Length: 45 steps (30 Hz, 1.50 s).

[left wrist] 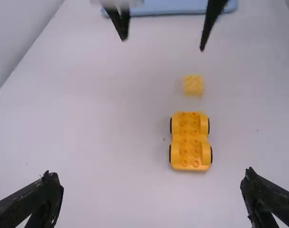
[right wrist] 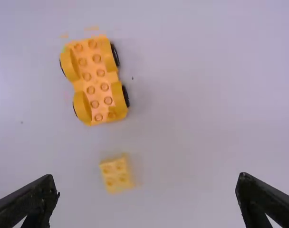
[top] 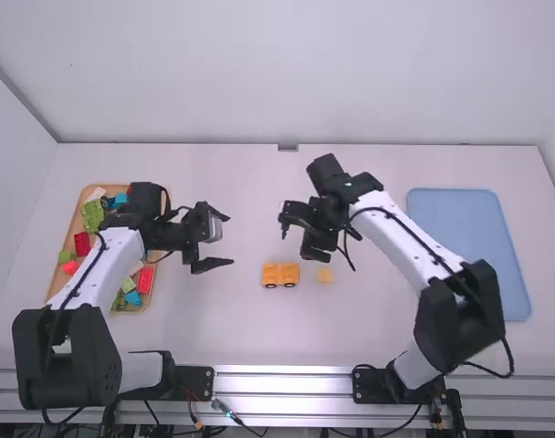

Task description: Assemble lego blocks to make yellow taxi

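Standing nearest, wheeled base (top: 280, 274): on the table between the two arms, wheels down and studs up. That gives it a steady footing and leaves the top ready to take a block; the middle spot seems chosen so both arms can get at it.

Small yellow block (top: 325, 275): flat on the table, studs up, just off the base's end on the right arm's side, not touching it. Likely set there to be the next piece on, with room around it for fingers.

Left gripper (left wrist: 148, 175): fingers spread wide, nothing between them; it hangs to the left of the base, well placed to steady it.

Right gripper (right wrist: 145, 178): also spread wide and empty, over the table close to base and block. It looks the handier one for the pick, though fingers that wide could nudge the base.

Block tray (top: 74, 228): far left, partly under the left arm, holding mixed colours, so spare pieces stay out of the building spot.

Blue tray (top: 483, 246): far right, beyond the right arm, perhaps meant for the finished taxi.
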Each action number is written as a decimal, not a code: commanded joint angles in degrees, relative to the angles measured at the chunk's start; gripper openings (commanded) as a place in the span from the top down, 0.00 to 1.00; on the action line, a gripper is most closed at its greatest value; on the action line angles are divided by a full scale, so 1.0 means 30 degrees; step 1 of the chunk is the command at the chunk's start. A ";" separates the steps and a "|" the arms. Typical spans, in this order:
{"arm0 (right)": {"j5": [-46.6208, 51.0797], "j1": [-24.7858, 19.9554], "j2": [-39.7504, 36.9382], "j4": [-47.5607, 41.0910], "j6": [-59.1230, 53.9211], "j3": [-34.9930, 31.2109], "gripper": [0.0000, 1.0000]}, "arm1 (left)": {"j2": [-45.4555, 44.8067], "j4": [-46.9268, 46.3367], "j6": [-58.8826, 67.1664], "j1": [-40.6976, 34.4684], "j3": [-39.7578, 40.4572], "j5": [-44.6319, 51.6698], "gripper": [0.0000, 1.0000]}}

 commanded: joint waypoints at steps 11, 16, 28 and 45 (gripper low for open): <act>-0.4852 -0.3279 -0.1574 0.4189 -0.1945 -0.5537 0.02 | 0.0925 1.3340 -0.7985 -0.3053 -0.6142 0.1224 0.01; -0.5260 -0.3206 -0.1559 0.7104 -0.2943 -0.8043 0.02 | 0.1982 1.6356 -1.0251 -0.4765 -0.6892 -0.0525 0.01; -0.8932 -0.5122 -0.1566 1.2845 -0.5377 -1.3005 0.01 | 0.6951 1.8411 -1.1220 -0.5880 -0.5552 -0.0721 0.01; -1.2349 -0.7577 0.3650 1.2269 -0.8597 -1.1380 0.01 | 0.8459 1.9744 -1.1234 -0.5872 -0.5574 -0.0146 0.01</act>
